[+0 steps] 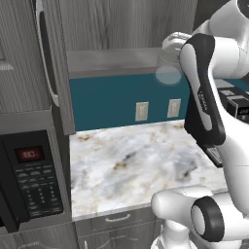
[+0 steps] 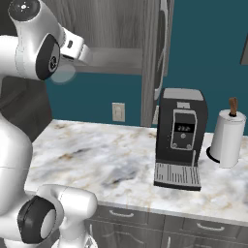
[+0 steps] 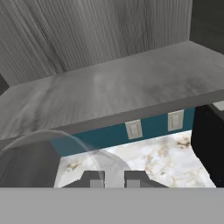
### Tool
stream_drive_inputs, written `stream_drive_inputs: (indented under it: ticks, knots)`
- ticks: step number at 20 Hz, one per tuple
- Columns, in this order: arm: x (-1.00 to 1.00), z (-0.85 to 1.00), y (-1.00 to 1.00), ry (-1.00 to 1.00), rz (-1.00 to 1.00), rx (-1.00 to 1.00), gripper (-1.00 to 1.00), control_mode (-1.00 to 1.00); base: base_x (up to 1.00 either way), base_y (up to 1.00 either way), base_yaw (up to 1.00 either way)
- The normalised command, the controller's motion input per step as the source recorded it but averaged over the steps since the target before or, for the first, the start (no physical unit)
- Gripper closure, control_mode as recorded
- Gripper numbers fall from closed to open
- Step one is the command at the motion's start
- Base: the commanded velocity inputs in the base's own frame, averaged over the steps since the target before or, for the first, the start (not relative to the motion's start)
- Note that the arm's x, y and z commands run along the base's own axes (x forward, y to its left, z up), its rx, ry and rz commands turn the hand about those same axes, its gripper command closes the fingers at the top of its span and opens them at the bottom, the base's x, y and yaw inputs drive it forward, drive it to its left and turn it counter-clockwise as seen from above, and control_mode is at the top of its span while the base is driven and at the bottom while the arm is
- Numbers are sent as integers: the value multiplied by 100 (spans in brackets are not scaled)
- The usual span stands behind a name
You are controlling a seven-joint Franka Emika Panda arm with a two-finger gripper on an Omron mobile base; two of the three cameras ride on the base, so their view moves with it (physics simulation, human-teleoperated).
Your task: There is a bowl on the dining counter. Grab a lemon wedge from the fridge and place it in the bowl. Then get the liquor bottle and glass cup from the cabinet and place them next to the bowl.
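Note:
The glass cup (image 1: 168,74) is a clear tumbler hanging just in front of the open cabinet's grey shelf (image 1: 112,61), above the marble worktop. From the right it shows as a faint pale disc (image 2: 62,73) under the white hand. In the hand view its curved clear wall (image 3: 61,151) sweeps across the lower left and passes between the two dark fingertips. My gripper (image 3: 113,180) is shut on the glass cup's wall, fingers close together. The cabinet shelf (image 3: 113,92) beyond it is bare.
The cabinet doors stand open on the left (image 1: 52,63) and right (image 2: 157,58). A microwave (image 1: 29,180) sits left of the marble worktop (image 1: 136,160). A black coffee machine (image 2: 180,138) and a paper towel roll (image 2: 226,138) stand to the right.

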Motion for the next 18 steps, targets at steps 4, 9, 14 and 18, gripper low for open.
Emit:
stream_drive_inputs:
  ticks: [4, 9, 14, 18]
  knots:
    - [-100, -33, 0, 11, 1, -7, 100, -100, 0, 0, 0]
    - [-87, -32, 0, 19, 0, -4, 100, -100, 0, 0, 0]
    - [-20, -22, 0, 27, 0, 0, 100, -100, 0, 0, 0]
    - [-7, -5, 0, 8, 0, 0, 100, 100, -27, 3, 0]
